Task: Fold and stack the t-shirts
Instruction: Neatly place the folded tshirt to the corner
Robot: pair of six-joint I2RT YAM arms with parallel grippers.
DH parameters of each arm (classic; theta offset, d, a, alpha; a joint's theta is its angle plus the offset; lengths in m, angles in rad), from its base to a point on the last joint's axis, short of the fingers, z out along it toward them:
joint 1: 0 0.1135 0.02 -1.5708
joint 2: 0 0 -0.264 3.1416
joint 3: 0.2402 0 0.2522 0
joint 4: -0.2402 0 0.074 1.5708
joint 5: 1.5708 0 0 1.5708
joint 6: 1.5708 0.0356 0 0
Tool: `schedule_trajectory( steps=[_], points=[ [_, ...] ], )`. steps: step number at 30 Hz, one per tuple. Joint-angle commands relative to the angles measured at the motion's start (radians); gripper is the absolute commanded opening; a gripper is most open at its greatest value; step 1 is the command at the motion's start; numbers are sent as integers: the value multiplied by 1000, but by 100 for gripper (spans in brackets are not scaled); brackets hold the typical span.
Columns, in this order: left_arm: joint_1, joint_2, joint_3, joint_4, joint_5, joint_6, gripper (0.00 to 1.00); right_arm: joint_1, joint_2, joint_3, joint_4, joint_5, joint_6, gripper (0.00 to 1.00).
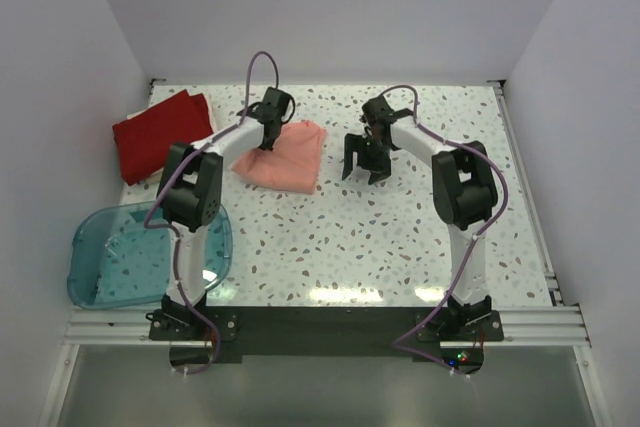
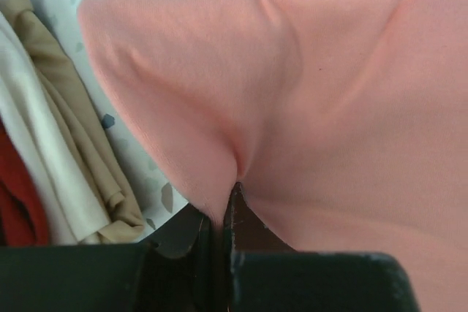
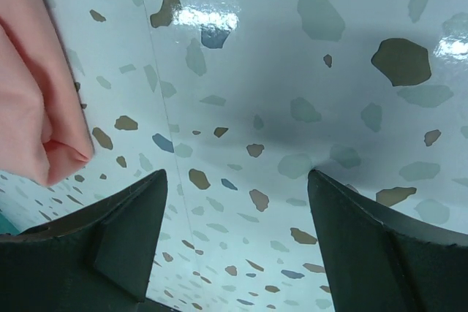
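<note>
Pinching salmon-pink t-shirt (image 2: 329, 107) with left fingers (image 2: 191, 242), right fingers (image 3: 124, 246) spread over table (image 3: 292, 71)

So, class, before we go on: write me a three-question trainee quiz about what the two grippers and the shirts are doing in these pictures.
1. True or false: the right gripper is shut on the salmon-pink t-shirt.
2. Multiple choice: which colour of cloth is the left gripper pinching? A deep red, B salmon-pink, C cream-white.
3. Fill in: the translucent blue tub sits at the near edge of the table beside the ___ arm's base.

Key
1. False: its jaws stand open over bare table, beside the shirt.
2. B.
3. Left.
</note>
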Motion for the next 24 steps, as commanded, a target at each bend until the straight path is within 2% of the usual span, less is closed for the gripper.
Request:
schedule_trajectory(
  steps=[1,11,24],
  points=[
    [36,-22,101,-46,-45,83,0,0,-57,-26,-12,14,-15,81],
    [128,-38,277,-227,-8,112,0,1,-71,-59,-1,7,-14,81],
    [157,-76,497,-365,-54,94,0,0,-68,-75,19,-16,-9,81]
  ],
)
